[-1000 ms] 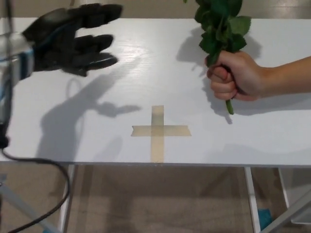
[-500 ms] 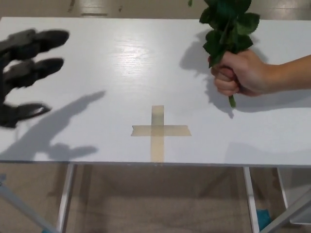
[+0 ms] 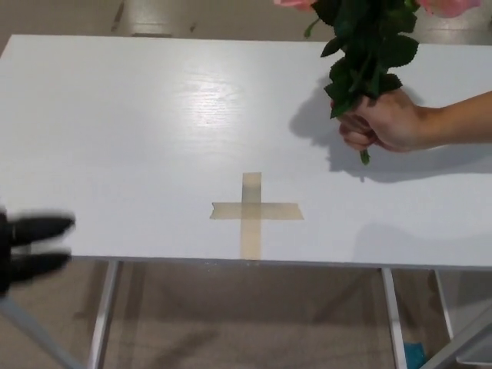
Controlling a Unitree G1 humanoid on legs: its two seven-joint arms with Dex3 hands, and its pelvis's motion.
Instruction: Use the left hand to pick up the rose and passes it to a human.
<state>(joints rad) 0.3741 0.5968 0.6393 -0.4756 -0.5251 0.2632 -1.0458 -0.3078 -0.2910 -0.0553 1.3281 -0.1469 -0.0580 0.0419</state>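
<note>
Since half a second ago, the robot's left hand [image 3: 31, 246] has dropped from beside the table's left side to the lower left corner of the view, at the front edge of the white table [image 3: 154, 138]. Only two blurred black fingers [image 3: 42, 226] show, lying apart from each other and holding nothing. The right hand is out of sight.

Far from that left hand, up and across toward the right, a person's hand [image 3: 384, 123] grips the rose [image 3: 365, 54] by its stem, fist closed around it. Dark green leaves rise above the fist, and pink petals peek in at the top edge. The stem's tip pokes out below the fist, above the tabletop.

Between the robot's left hand and the rose, nearer the front edge, a cross of tan tape [image 3: 254, 211] is stuck flat on the table.
</note>
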